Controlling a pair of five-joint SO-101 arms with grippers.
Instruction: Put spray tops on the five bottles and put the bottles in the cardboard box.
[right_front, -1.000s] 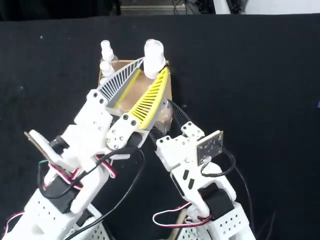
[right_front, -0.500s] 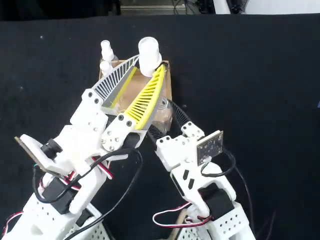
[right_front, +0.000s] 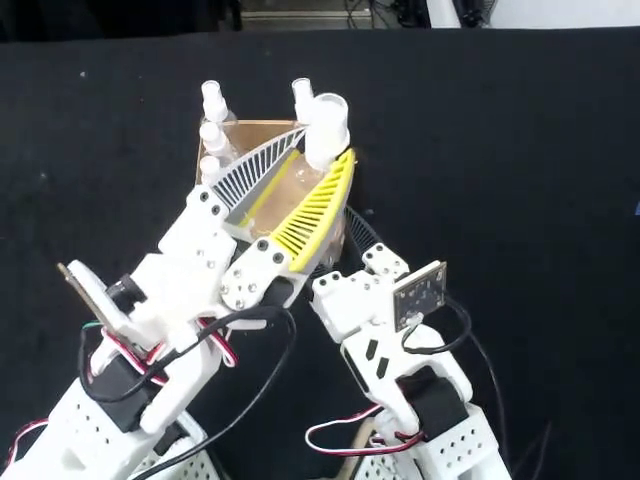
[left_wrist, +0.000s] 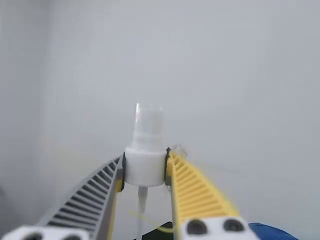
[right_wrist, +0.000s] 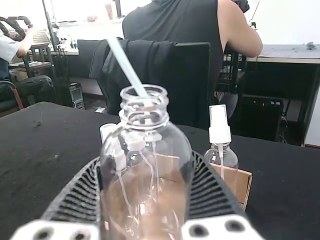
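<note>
My left gripper (right_front: 326, 140), with grey and yellow fingers, is shut on a white spray top (right_front: 327, 122) and holds it high above the cardboard box (right_front: 247, 130). In the left wrist view the spray top (left_wrist: 145, 162) sits clamped between the fingers, its dip tube (left_wrist: 142, 200) hanging down. My right gripper (right_wrist: 145, 165) is shut on a clear bottle (right_wrist: 145, 175) with an open neck (right_wrist: 144, 96). The slanted dip tube (right_wrist: 125, 62) reaches into that neck. From above, this bottle (right_front: 327, 238) lies mostly hidden under the left fingers.
Four capped bottles stand in the box (right_wrist: 231, 177): three at its far left (right_front: 213, 100) (right_front: 211, 135) and one at the far right (right_front: 301, 92). One capped bottle (right_wrist: 220, 147) shows beside the held one. Black table surrounds the box.
The left gripper swung the spray top first slightly left, then right and nearer, so it now stands over the held bottle. The right arm has kept still.
</note>
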